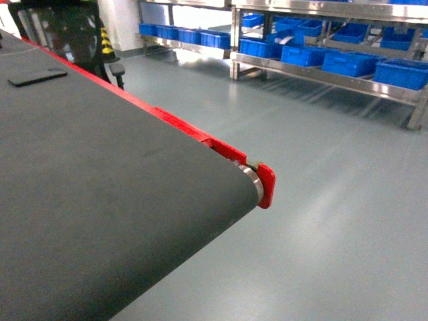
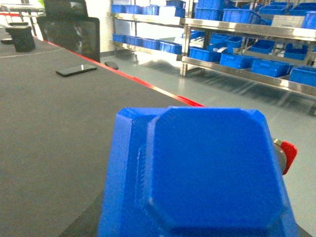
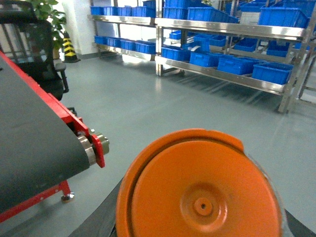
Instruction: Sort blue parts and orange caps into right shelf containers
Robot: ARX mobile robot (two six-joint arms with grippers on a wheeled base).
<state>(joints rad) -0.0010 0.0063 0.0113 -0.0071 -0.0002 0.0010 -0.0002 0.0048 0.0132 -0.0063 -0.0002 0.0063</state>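
Observation:
A blue part (image 2: 202,173), a blocky piece with a raised octagonal face, fills the lower left wrist view close to the camera, above the dark conveyor belt (image 2: 59,128). It hides the left gripper's jaws, which are shut on it. An orange cap (image 3: 200,190), round with a small centre hole, fills the lower right wrist view above the grey floor. The right gripper is shut on it, and dark slivers of its fingers (image 3: 96,219) show at the cap's sides. Blue containers (image 1: 348,63) stand in rows on steel shelves across the floor. Neither gripper appears in the head view.
The belt (image 1: 100,194) ends at a red-framed roller (image 1: 261,184). A black phone (image 1: 37,77) lies on it at the far left. Grey floor (image 1: 321,167) separates belt and shelves (image 3: 222,74). A black chair (image 3: 34,54) and a striped cone (image 3: 69,49) stand behind.

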